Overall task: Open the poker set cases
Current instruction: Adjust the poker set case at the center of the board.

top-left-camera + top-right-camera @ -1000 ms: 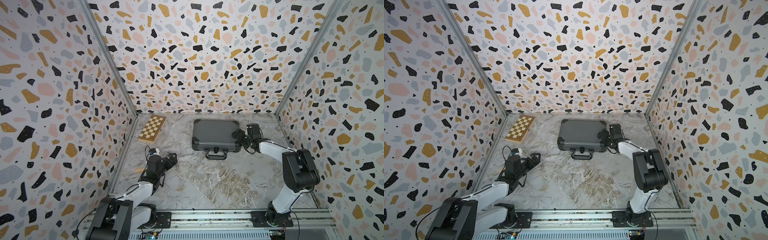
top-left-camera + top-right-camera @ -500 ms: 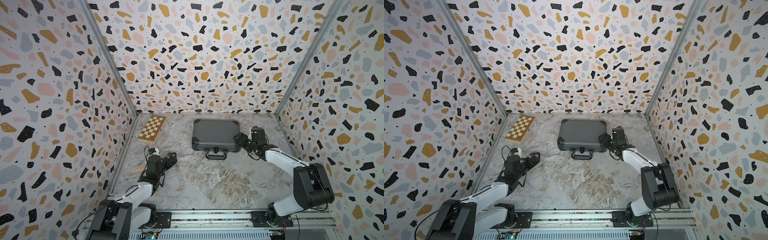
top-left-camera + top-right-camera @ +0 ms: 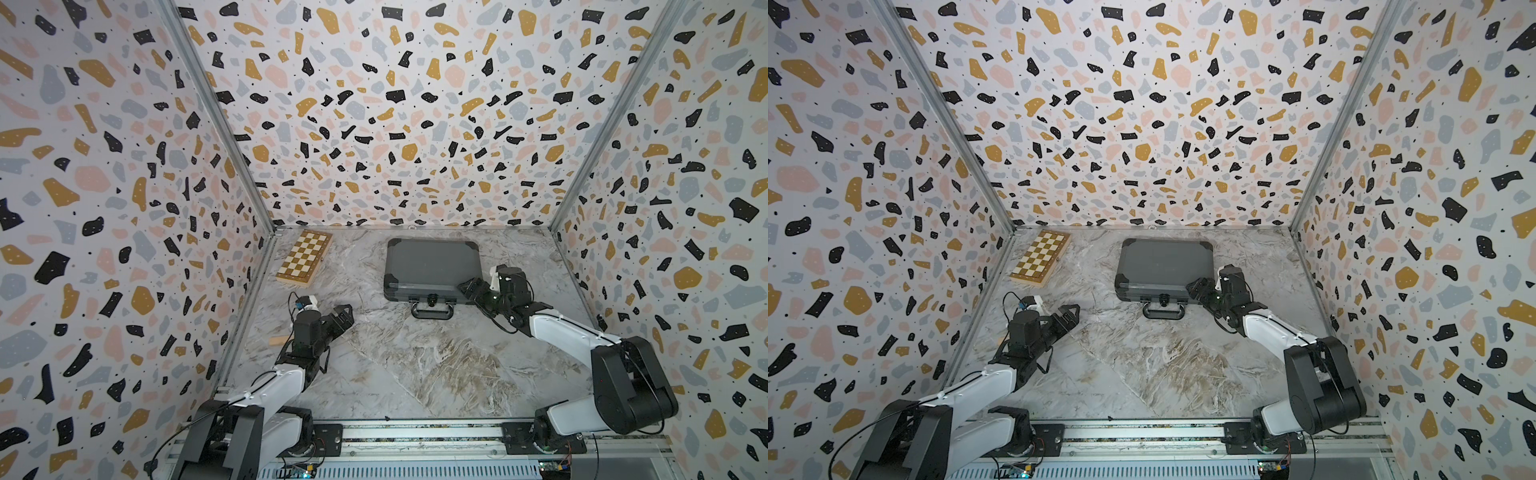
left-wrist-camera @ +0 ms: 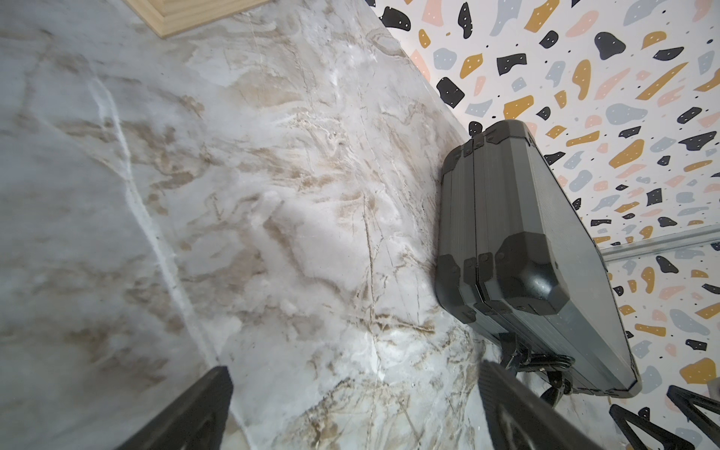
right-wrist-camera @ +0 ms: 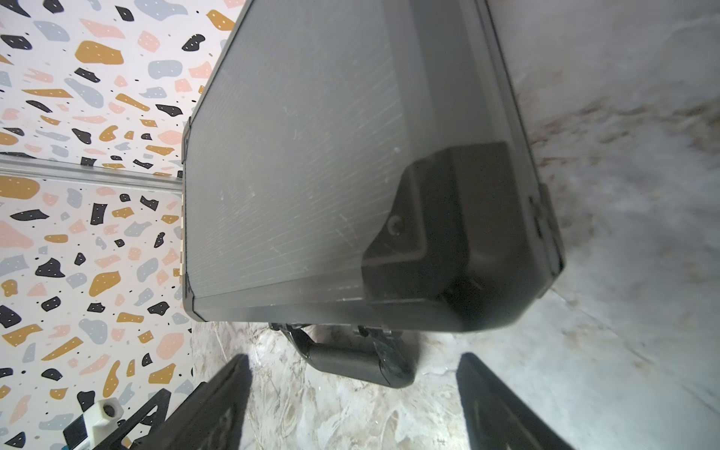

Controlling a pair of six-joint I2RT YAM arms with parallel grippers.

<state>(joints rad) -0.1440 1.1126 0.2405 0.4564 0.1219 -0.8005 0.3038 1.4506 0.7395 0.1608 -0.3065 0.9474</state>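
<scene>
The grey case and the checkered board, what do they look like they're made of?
Grey case: probably aluminium or hard plastic panels, matte, finely ribbed, with faint scratches. Its corner caps: black moulded plastic, slightly glossy, by the look. Checkered board: pale wood, matte, with a light wooden frame.
</scene>
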